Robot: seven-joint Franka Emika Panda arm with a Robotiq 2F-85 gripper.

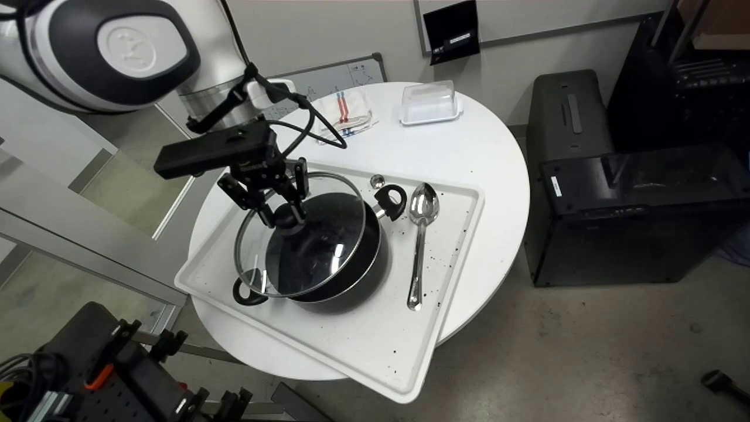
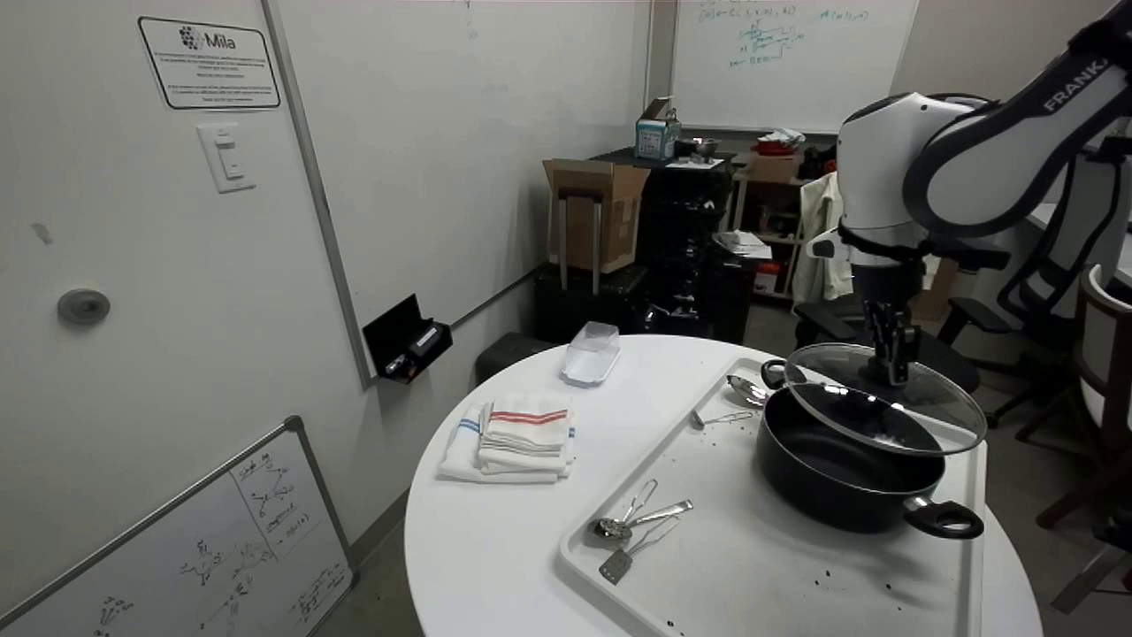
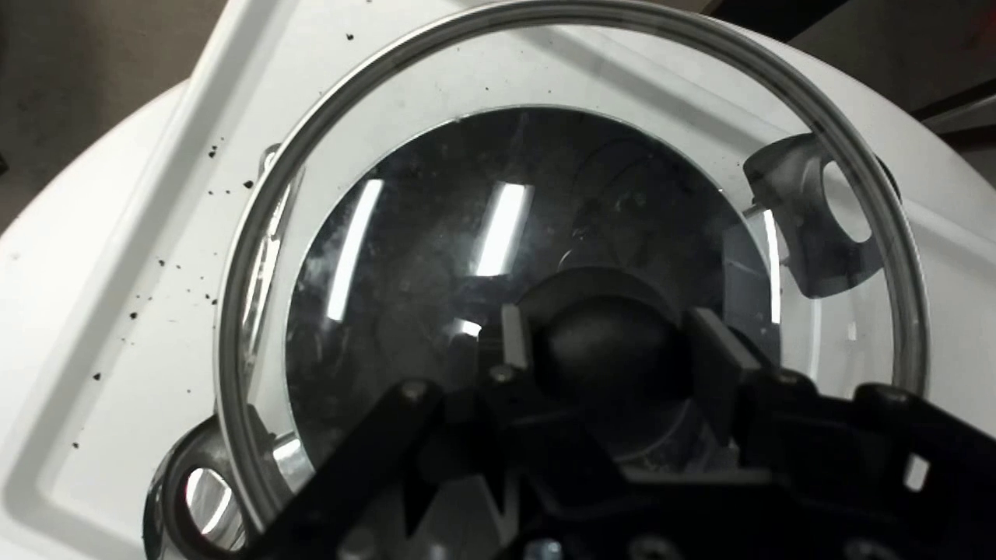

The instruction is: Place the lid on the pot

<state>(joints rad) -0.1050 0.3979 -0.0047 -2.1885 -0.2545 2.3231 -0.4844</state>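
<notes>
Clasping the lid [image 2: 862,409] by its knob [image 3: 611,350], the hand [image 1: 283,217] holds it below, tilted over the pot [image 2: 845,488], any contact unclear.

Flat, fairly even room light whitens the round table [image 2: 486,548] in both exterior views, while the black case [image 1: 627,246] at the right of the frame in an exterior view sinks into murk and loses detail. In the wrist view, hard white glare streaks shaped like strip lights cross the glass lid [image 3: 560,225], soft grey shading edges the white tray [image 3: 140,404] at left, and the gripper [image 3: 615,338] merges into underexposed black along the bottom. Marker writing [image 2: 761,40] at the top of an exterior view and the small print on the Mila sign [image 2: 210,64] at upper left are too soft to read.
</notes>
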